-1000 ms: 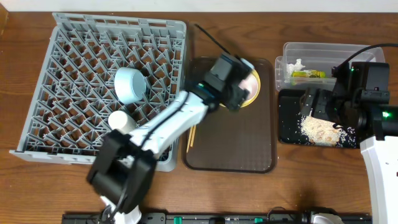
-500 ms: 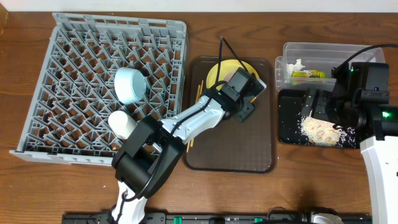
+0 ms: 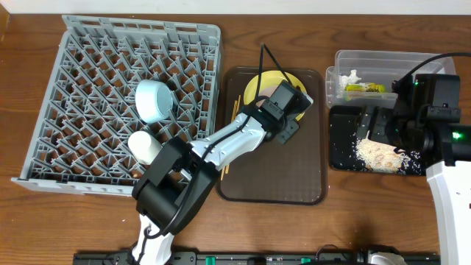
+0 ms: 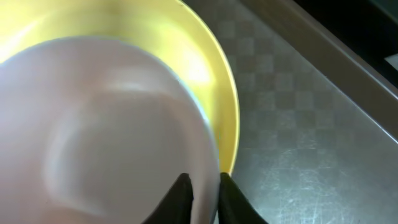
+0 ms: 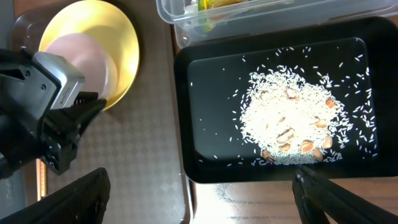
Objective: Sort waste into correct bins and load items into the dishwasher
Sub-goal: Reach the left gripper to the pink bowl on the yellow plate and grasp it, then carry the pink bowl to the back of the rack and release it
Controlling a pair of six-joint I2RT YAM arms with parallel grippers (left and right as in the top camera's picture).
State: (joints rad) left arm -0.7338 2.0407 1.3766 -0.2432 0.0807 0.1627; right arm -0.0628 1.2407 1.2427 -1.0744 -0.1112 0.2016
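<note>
My left gripper (image 4: 204, 182) is shut on the rim of the pink bowl (image 4: 106, 124), which sits in the yellow plate (image 4: 219, 81) on the brown tray. From overhead, the left gripper (image 3: 291, 104) covers most of the bowl and part of the plate (image 3: 256, 85). Chopsticks (image 3: 234, 110) lie along the tray's left side. A light blue bowl (image 3: 154, 101) and a cream cup (image 3: 145, 146) sit in the grey dish rack (image 3: 73, 88). My right gripper (image 5: 199, 184) hangs open over the back part of the black tray (image 5: 211, 124), which holds rice scraps (image 5: 286, 121).
The clear tub (image 3: 390, 62) behind the black tray holds the green-and-yellow wrapper (image 3: 364, 87) and the white tissue (image 3: 353, 76). The brown serving tray (image 3: 280, 173) lies between the rack and the bins. The left arm reaches across the tray from the front.
The left gripper has come down onto the plate and closed its fingers on the pink bowl's rim. The right arm has stayed put.
</note>
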